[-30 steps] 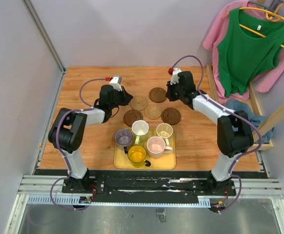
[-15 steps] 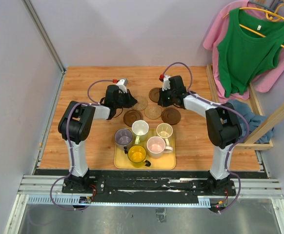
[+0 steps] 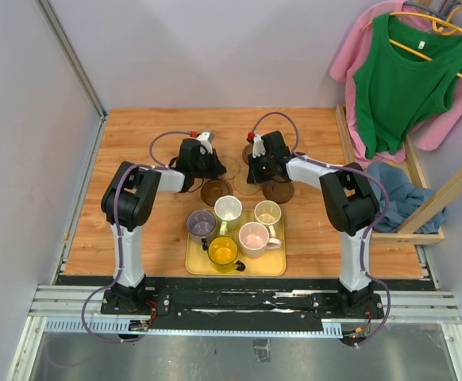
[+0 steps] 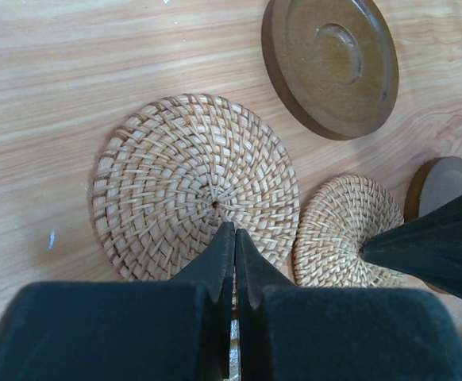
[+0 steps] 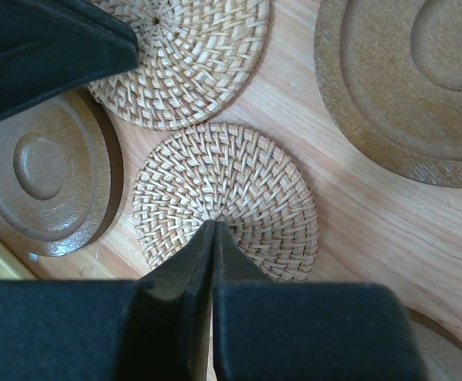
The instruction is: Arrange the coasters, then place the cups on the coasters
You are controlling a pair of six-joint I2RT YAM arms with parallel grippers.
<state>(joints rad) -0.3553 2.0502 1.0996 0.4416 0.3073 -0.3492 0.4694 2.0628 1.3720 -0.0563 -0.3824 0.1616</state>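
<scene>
shut jaws are hovering nose to nose, and some is hidden

in the left wrist view the left gripper is showing its jaws pressed flat together with nothing between them. its tip is lying just below the centre of a tan woven coaster in the middle of the frame, and i cannot tell whether it is touching the weave. a second woven coaster is sitting just beside it at the lower right. a black finger of the other arm is cutting across that disc's right side. it is also hiding part of a dark brown disc at the right edge. another dark brown coaster is lying mostly in view at the upper right.

in the right wrist view the right gripper is likewise closed tight and gripping nothing. its tip is over the lower half of the second woven coaster at frame centre. the dark discs around it are running off the frame edges.

from the top view both grippers are meeting at the centre of the table. their bodies are covering only part of the woven pair, and a dark disc behind the right wrist is only peeking out. the cups are standing together on the yellow tray at lower centre, apart from every coaster.
</scene>
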